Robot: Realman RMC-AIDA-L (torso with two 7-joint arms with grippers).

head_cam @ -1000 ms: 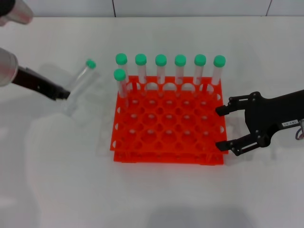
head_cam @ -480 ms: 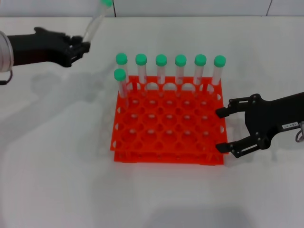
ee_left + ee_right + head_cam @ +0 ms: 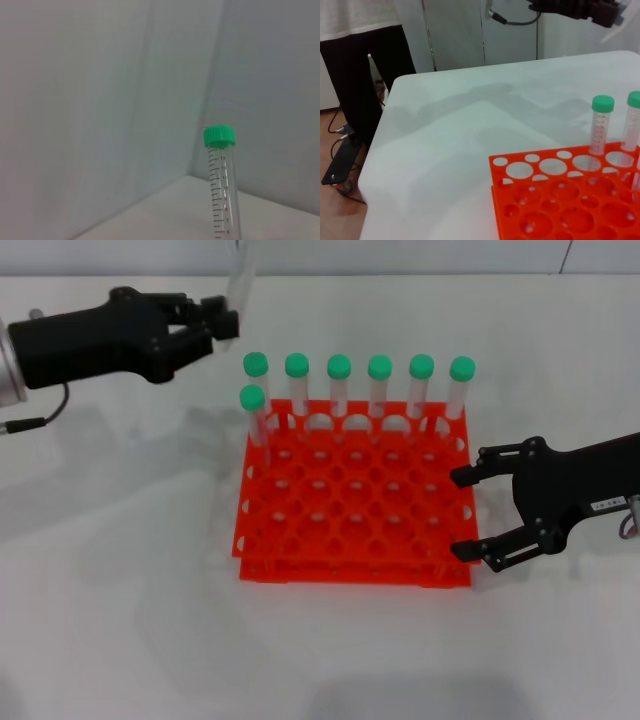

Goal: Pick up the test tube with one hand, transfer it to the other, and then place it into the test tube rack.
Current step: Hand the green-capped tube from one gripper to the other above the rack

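One test tube (image 3: 240,275) is now up off the table, pinched near-upright in the left gripper (image 3: 222,320), carried closer to the test tube rack (image 3: 355,495) while the right gripper (image 3: 462,513), fingers spread, stays still beside it.

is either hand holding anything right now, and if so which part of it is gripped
The left hand holds the test tube by its lower end, lifted above the table behind the test tube rack. The right hand is open and empty beside the rack.
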